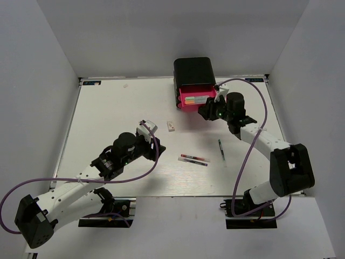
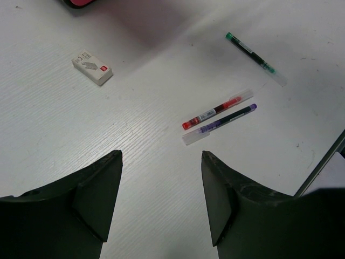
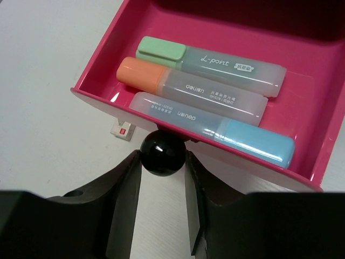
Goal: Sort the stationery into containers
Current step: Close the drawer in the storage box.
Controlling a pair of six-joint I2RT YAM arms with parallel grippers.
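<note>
A black cabinet (image 1: 193, 71) stands at the back with one pink drawer (image 1: 188, 100) pulled out. In the right wrist view the drawer (image 3: 110, 56) holds a green marker (image 3: 213, 65), an orange marker (image 3: 188, 89) and a blue marker (image 3: 215, 127). My right gripper (image 3: 163, 162) is shut on the drawer's black knob (image 3: 163, 152); it also shows in the top view (image 1: 207, 111). My left gripper (image 2: 161, 162) is open and empty above the table. A white eraser (image 2: 92, 67), a red pen (image 2: 215, 112), a purple pen (image 2: 226, 118) and a green pen (image 2: 253, 56) lie ahead of it.
In the top view the eraser (image 1: 171, 126) lies left of the drawer, the red and purple pens (image 1: 194, 158) mid-table, and the green pen (image 1: 221, 148) to their right. White walls enclose the table on three sides. Purple cables loop beside both arms.
</note>
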